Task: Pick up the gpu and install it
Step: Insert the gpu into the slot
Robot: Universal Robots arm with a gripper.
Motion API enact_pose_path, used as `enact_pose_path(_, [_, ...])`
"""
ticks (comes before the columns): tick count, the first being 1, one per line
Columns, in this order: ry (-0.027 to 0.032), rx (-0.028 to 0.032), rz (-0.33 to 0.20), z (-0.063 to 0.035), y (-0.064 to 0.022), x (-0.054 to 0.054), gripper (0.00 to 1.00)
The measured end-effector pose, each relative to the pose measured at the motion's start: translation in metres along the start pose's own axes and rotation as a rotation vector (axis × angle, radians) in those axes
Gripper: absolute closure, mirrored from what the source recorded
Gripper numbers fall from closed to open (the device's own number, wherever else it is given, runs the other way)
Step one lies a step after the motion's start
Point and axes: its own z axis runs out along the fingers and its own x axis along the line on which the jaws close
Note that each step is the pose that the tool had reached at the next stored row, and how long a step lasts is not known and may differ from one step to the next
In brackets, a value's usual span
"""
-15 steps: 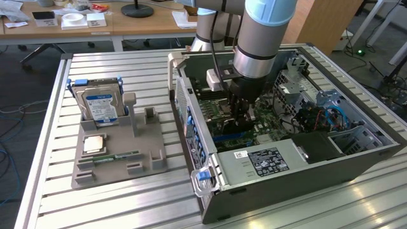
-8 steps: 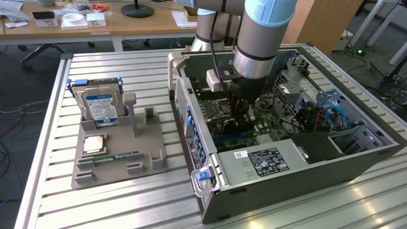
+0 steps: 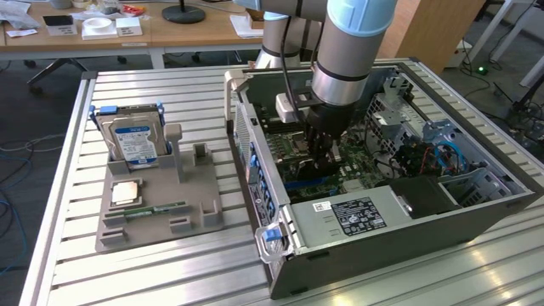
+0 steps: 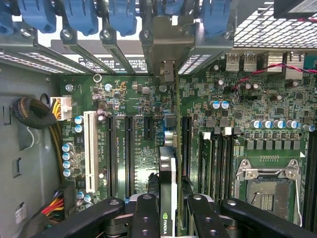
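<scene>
Inside the open computer case, my gripper has its two black fingers clamped on the gpu. The card stands on edge over the motherboard deep in the case, a green logo showing between the fingers. It runs alongside the black expansion slots toward the case's rear wall, where its silver bracket meets the slot openings under a row of blue clips. I cannot tell whether its lower edge sits in a slot. Outside the case, to the exterior view's left of it, a grey holder on the slatted table carries an upright hard drive, a RAM stick lying flat and a processor chip.
</scene>
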Motion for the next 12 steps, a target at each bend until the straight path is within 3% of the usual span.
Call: enact_pose_path(12, [0.0002,0.0000,0.000,0.0009,0.0000,0.0000,0.73])
